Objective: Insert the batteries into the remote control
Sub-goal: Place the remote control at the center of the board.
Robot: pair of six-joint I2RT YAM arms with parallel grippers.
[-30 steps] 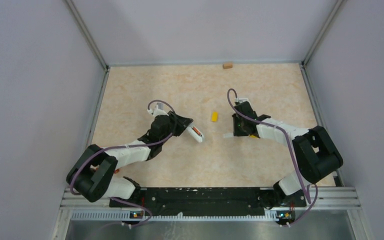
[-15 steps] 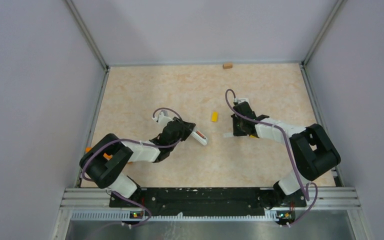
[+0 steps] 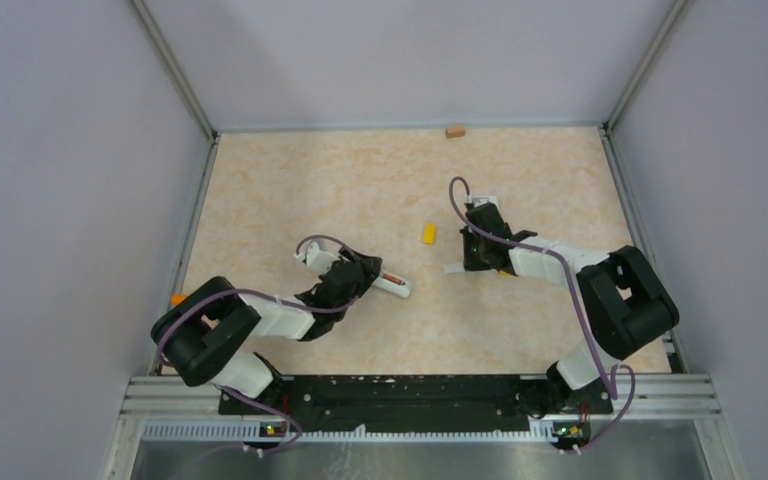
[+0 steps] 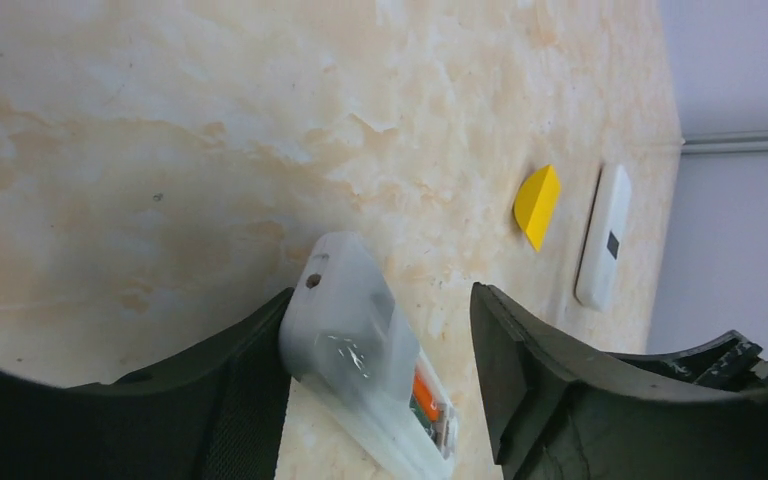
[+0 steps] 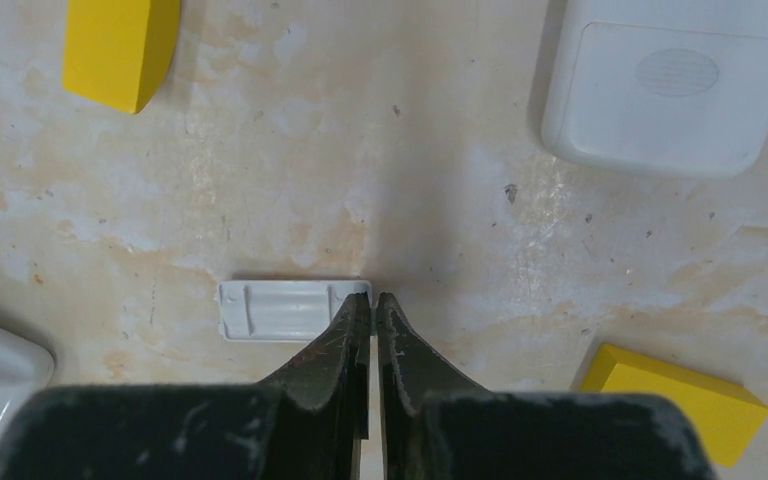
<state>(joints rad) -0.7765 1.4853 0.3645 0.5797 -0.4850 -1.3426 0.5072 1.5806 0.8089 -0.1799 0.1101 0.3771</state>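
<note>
My left fingers (image 4: pixel 525 380) have just sprung apart and let go of the slim white plastic remote control (image 4: pixel 355 335). It now lies between them on the marbled beige desk (image 3: pixel 360 180), with an orange-and-black battery (image 4: pixel 423 397) in its recess. The right fingers (image 5: pixel 335 365) have closed at the end of the small ribbed white battery cover (image 5: pixel 280 310); I cannot tell whether they grip it. I judge the cover comes next. There is bare desk between the arms, and the walls are well apart.

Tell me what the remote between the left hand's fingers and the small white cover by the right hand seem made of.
The remote control: most likely white plastic, smooth and slightly glossy, going by its rounded moulded end and soft highlights.
The battery cover: probably thin moulded white plastic, duller finish, judging by its raised ribs and rim.
</note>
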